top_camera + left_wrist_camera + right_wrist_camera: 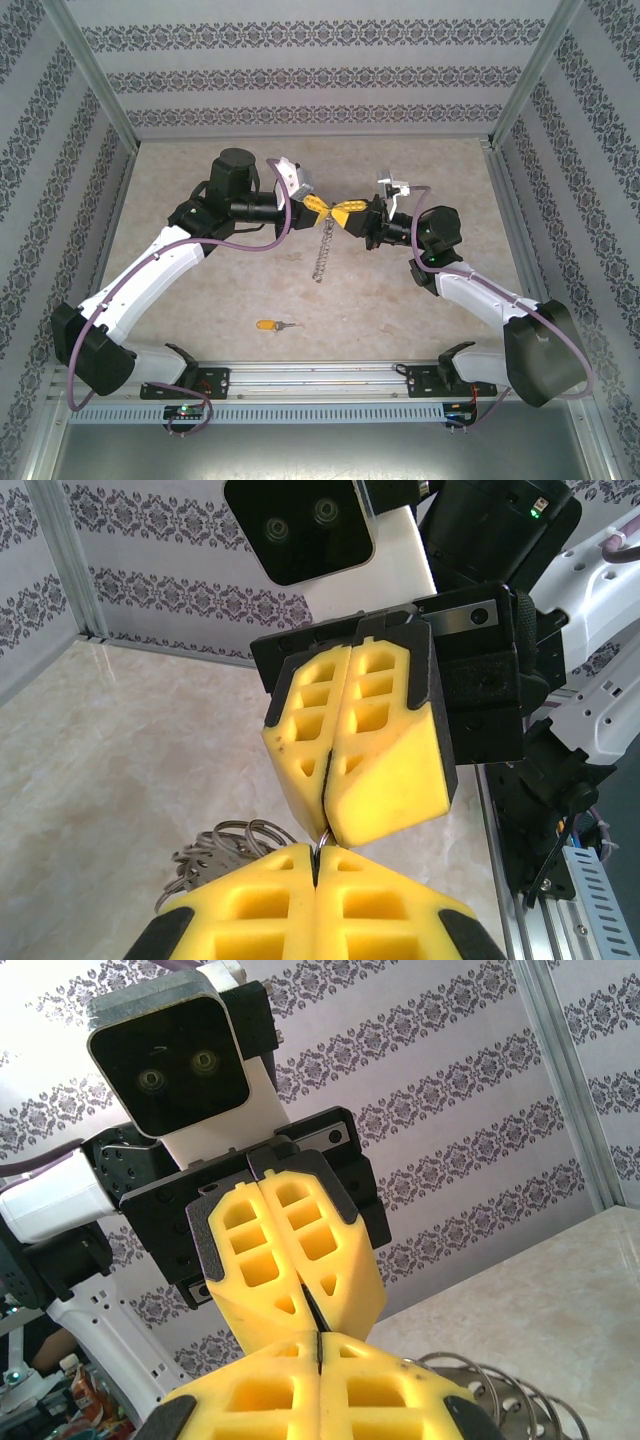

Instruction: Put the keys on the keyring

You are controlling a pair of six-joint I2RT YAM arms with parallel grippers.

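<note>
The keyring (322, 252) hangs above the middle of the table as a grey, bumpy metal loop. Its top sits where my two grippers meet tip to tip. My left gripper (316, 206) is shut on the ring's wire from the left. My right gripper (349, 214) is shut on the same wire from the right. In the left wrist view a thin bit of wire runs between my left gripper (320, 858) and the right gripper's fingers (390, 770), with the keyring's coils (215, 848) hanging to the left. In the right wrist view the keyring (500, 1392) shows beside my right gripper (318, 1340). The key (272, 325), orange-headed, lies on the table near the front.
Patterned walls close in the table (200, 290) at the back and both sides. A metal rail (320, 385) with the arm bases runs along the near edge. Bare tabletop lies around the key and under the hanging ring.
</note>
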